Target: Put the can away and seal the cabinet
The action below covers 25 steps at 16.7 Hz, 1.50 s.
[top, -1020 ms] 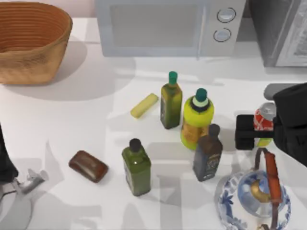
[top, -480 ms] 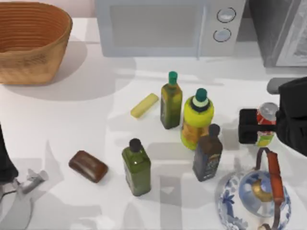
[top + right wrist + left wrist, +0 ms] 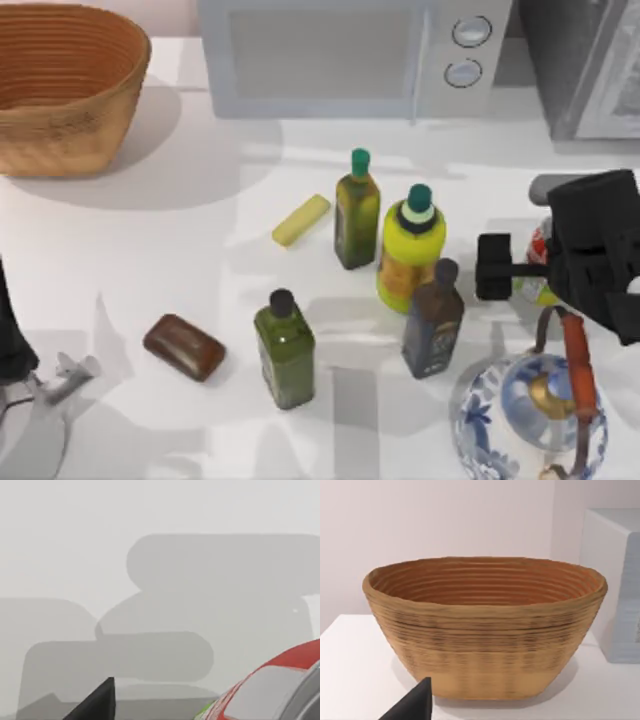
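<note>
So the can [image 3: 537,268] is found at the right edge of the top view, about mid-height, mostly tucked under the right tool [image 3: 520,268], with just a sliver of red, white and green peeking out beside the black fingers. It looks like the can is not yet clamped between those fingers and still stands upright on the counter, long axis vertical; in the right wrist view a curved red and white bit of the can [image 3: 272,692] is seen right up close. The relation that matters next: the cabinet [image 3: 580,65] sits in the upper right corner of the frame, so the can has to be carried up-frame and slightly right from where it stands, past the white microwave [image 3: 350,55]. The right arm is obviously the nearer one; the left arm is parked at the lower left edge and its tool can't be judged for openness, with only the wicker basket [image 3: 485,625] faced by its wrist camera. Worth noting, the blue-and-white teapot [image 3: 530,415] is just below the can and the dark bottle [image 3: 432,320] just to its left, so a lift before travel is probably called for.
</note>
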{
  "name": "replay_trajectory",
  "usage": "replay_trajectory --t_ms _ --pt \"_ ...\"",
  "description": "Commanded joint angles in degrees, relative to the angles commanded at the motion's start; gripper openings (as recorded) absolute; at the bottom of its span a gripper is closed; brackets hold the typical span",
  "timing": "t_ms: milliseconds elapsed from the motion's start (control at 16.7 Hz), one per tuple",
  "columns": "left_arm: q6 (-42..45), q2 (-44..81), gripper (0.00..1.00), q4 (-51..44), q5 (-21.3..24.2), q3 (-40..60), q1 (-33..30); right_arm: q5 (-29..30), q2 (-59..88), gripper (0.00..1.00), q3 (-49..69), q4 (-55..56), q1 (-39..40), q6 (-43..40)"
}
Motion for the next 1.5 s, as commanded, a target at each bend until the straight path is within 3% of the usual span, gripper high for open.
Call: replay_trajectory --t_ms 240,1020,1500 --pt "0.0 0.0 1.0 0.0 0.0 0.0 0.0 0.01 0.16 1.0 0.01 0.16 0.07 0.01" --pt "0.0 0.0 1.0 0.0 0.0 0.0 0.0 0.01 0.16 0.02 0.01 0.16 0.07 0.01" --pt "0.0 0.0 1.0 0.0 0.0 0.0 0.0 0.01 0.16 0.0 0.01 0.16 0.07 0.01"
